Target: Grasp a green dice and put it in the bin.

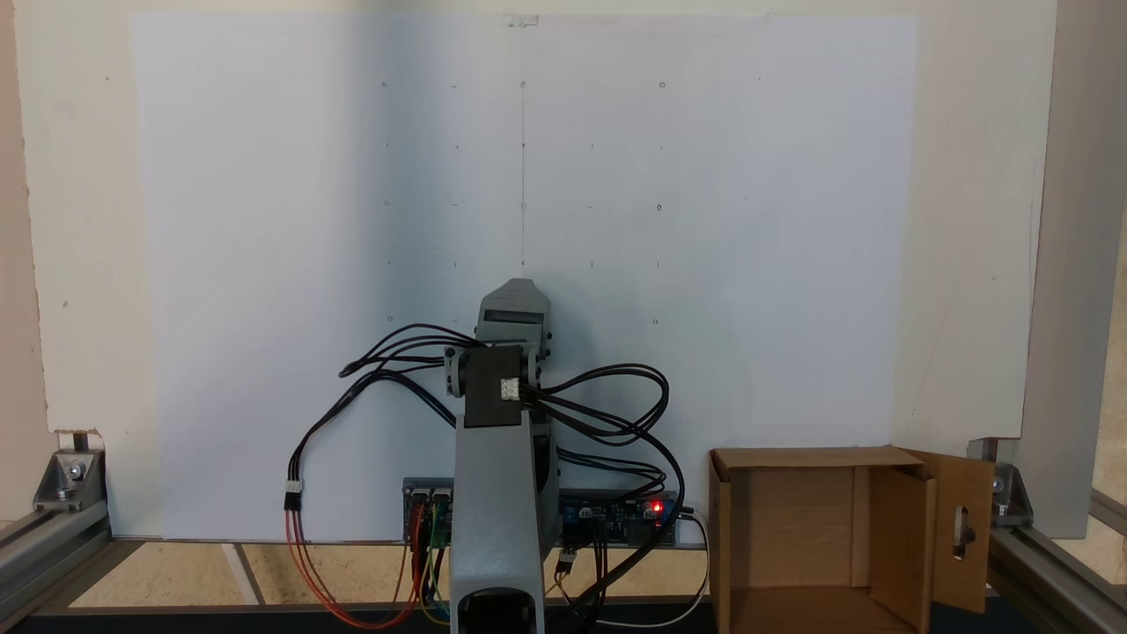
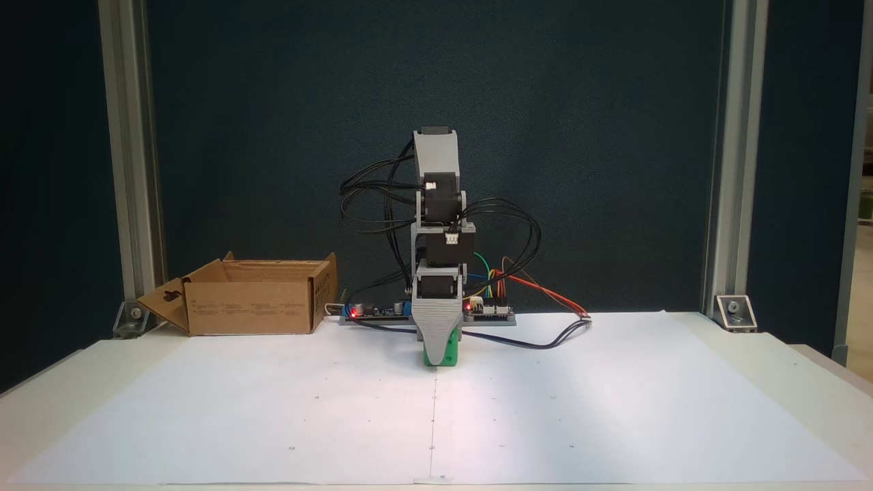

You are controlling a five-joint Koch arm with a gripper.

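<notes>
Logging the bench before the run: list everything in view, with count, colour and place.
green dice: one, bright green, centre of the paper, partly behind the pincer tip
cardboard box: one, brown, open, at the paper's rear left in a fixed view
paper sheet: one, white, covering the table
control boards: two, red lights on, behind the arm
cables: several, mostly black, looping off the arm
frame posts: two, silver, either side
arm: one, grey and black, centre
pincer: one, grey, pointing down at the dice; open or shut unclear
</notes>
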